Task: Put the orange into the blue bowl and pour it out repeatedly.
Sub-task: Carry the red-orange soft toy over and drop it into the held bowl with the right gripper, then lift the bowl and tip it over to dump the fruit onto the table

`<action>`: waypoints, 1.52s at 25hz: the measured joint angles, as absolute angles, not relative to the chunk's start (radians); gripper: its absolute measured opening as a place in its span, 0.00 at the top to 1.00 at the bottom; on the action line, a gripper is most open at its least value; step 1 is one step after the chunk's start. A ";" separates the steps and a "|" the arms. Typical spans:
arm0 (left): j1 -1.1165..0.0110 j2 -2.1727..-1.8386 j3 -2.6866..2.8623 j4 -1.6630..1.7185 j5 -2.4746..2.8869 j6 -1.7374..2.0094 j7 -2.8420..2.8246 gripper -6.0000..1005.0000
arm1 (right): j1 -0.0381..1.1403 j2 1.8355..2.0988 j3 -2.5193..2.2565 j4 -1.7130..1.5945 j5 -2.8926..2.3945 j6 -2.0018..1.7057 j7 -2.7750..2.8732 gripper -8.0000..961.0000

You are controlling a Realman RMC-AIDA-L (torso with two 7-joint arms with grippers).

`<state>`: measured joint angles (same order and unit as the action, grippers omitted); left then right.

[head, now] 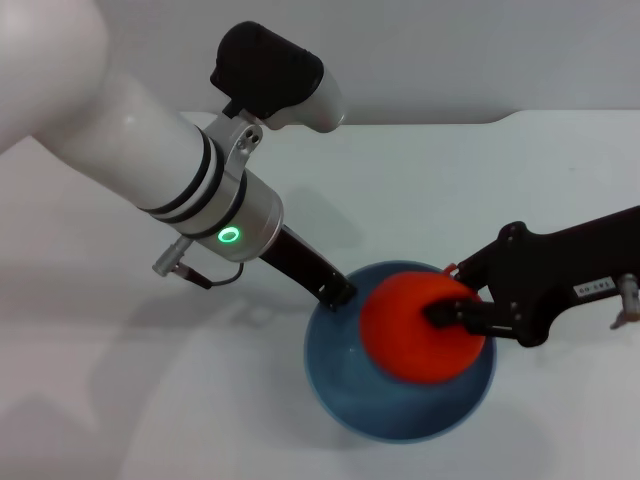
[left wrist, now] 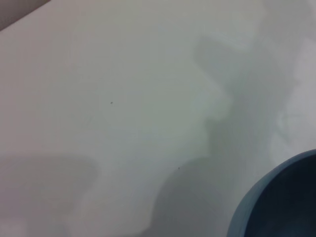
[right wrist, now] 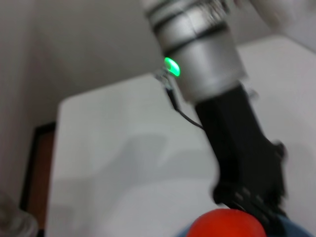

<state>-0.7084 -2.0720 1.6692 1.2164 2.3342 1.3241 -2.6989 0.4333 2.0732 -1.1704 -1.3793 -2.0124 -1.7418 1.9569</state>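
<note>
The blue bowl stands on the white table near the front; its rim also shows in the left wrist view. My left gripper reaches down to the bowl's far left rim and is shut on it. The orange hangs over the bowl's inside, just above the rim level, with my right gripper shut on it from the right. In the right wrist view the top of the orange shows, with the left arm's black gripper just behind it.
The white table spreads around the bowl, and its back edge meets a grey wall. The thick white left arm crosses the upper left. The black right arm comes in from the right edge.
</note>
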 joint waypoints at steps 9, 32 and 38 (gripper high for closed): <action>-0.719 -2.064 1.641 1.229 2.396 1.333 -2.699 1.00 | 0.439 2.076 -1.162 -1.398 -2.082 -1.727 2.063 0.78; -0.184 -2.059 1.970 1.769 2.818 0.681 -2.522 1.00 | 0.425 2.033 -0.725 -1.304 -2.310 -1.917 2.323 0.39; -0.015 -2.061 2.197 1.737 2.890 0.283 -2.251 1.00 | 0.410 2.032 -0.685 -1.301 -2.338 -1.935 2.322 0.39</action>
<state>-0.0153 -2.0614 2.1965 1.7374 2.8899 0.2832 -2.2514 0.4102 2.0318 -0.6852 -1.3013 -2.3378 -1.9347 2.3224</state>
